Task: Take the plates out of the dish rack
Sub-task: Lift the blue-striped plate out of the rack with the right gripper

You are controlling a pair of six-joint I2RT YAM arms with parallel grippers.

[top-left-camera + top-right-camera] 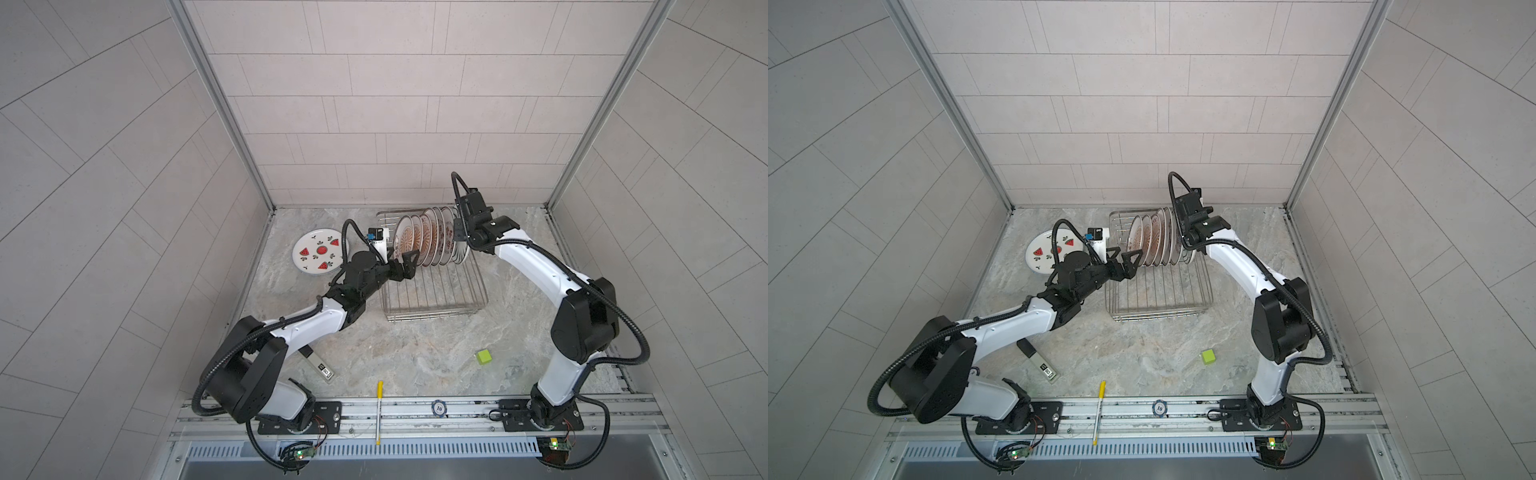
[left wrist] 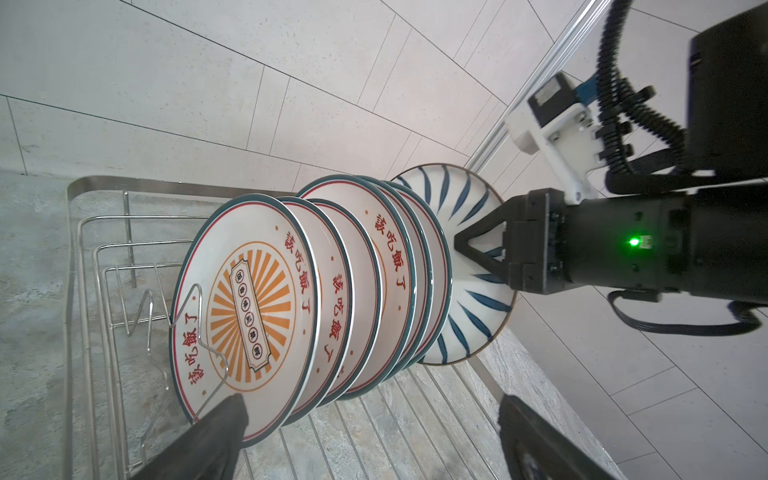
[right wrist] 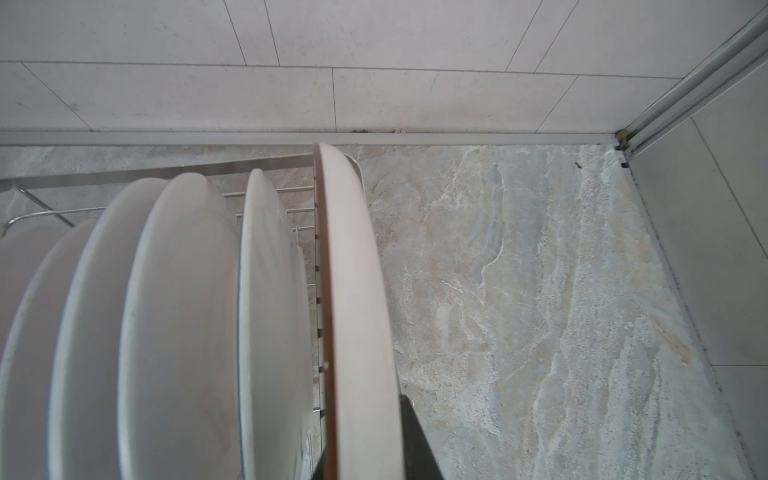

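Striped plate (image 2: 465,316), right end of the row, dish rack (image 1: 436,313): lift-out in hand.
We find the right gripper (image 2: 457,245) clamped on its rim, the left gripper (image 1: 401,264) spread wide and empty beside the plates (image 1: 428,237) at the row's other end. We judge the next move a straight rise clear of prongs and neighbour, then outward over bare table (image 1: 519,332), away from the rack's side rail.

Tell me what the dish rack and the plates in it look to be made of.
Dish rack: thin silver wire with bright glints, likely polished steel or chromed metal. Plates: glossy white with printed orange and red decoration and sheen along the rims, probably glazed ceramic, though melamine can't be ruled out.
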